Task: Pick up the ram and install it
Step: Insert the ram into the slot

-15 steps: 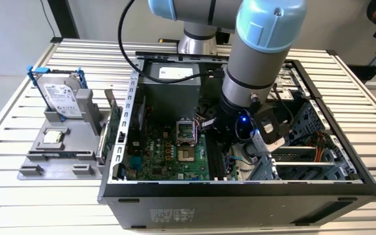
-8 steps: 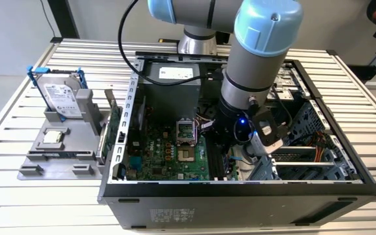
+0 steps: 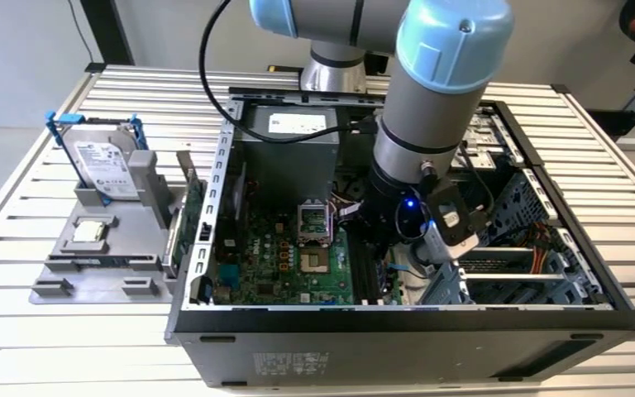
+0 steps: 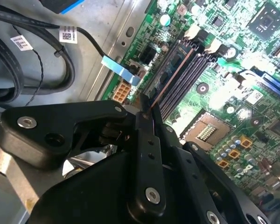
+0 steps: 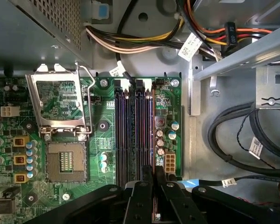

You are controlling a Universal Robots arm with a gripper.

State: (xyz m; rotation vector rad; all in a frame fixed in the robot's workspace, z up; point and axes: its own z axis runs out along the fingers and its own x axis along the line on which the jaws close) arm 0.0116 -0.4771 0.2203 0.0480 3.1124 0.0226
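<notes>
**Ram held edge-on along the memory slots**

Slatted white metal table [image 3: 64,116] carries everything in the exterior view. At its centre lies a black open-sided computer case [image 3: 406,331], and a grey-and-pale-blue robot arm [image 3: 439,99] reaches down into it from twelve o'clock. A green motherboard [image 3: 284,265] covers the left-hand part of the case floor. At nine o'clock from the case sits a grey plastic holder [image 3: 97,265]. On it stand a silver hard drive in a blue frame [image 3: 108,169] and, at its three o'clock edge, a green expansion card [image 3: 193,215].

The black two-fingered gripper [image 4: 148,108] hangs low over the board, at three o'clock from the square silver processor socket [image 3: 314,263] in the exterior view. Its fingers are drawn narrow, pinched on the ram [image 4: 170,74], a long, thin, dark board seen edge-on.

In the second wrist view the ram's long axis runs straight out from the fingertips, parallel with the bank of long dark memory slots [image 5: 130,130], and it stands on edge along the bank's outermost slot. Whether it is seated in that slot I cannot tell.
</notes>
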